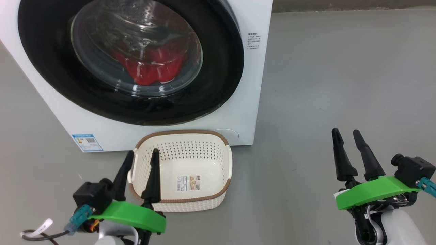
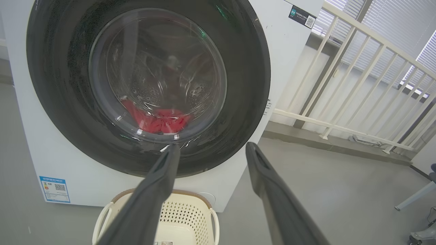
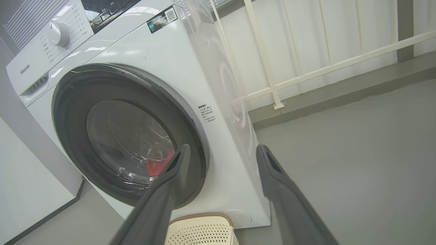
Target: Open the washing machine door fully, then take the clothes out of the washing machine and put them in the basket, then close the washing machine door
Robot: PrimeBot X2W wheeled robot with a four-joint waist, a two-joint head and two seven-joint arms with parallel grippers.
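The white washing machine (image 1: 259,85) (image 2: 286,51) (image 3: 170,51) stands ahead with its round black-rimmed door (image 1: 218,78) (image 2: 61,85) (image 3: 71,112) closed flush. Red clothes (image 1: 150,66) (image 2: 156,120) (image 3: 157,166) lie in the drum behind the glass. On the floor right before the machine sits the cream perforated basket (image 1: 207,149) (image 2: 184,217) (image 3: 201,231), with only a paper label on its bottom. My left gripper (image 1: 142,153) (image 2: 213,149) hovers open over the basket's left rim. My right gripper (image 1: 345,133) (image 3: 223,151) hangs open over bare floor, well right of the machine.
Grey floor (image 1: 340,68) spreads to the right of the machine. A white railing (image 2: 357,85) (image 3: 272,88) runs along a raised ledge behind and to the right of the machine. A blue label (image 1: 87,142) marks the machine's lower left corner.
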